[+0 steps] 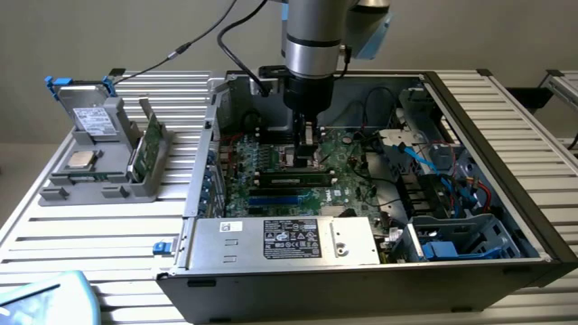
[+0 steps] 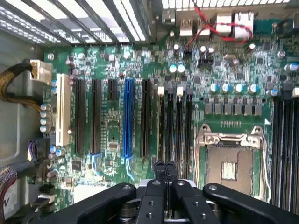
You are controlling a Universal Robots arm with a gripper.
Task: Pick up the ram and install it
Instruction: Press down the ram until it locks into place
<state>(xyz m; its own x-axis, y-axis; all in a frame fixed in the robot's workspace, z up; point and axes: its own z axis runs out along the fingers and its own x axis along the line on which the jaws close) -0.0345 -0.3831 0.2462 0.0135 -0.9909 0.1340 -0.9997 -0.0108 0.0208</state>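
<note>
1 ram [image 1: 294,180] seated in mobo slot, just below gripper [image 1: 308,153] (fingers together, nothing held).

Support: slatted aluminium table [image 1: 108,230]. Directly on it:
- open PC case [image 1: 505,203], centre to exterior view's right, side panel off.
- grey parts holder [image 1: 91,183], exterior view's left, far half, just beside case.
- light-blue obj [image 1: 40,294], near left corner, partly cut off; type unclear.
</note>
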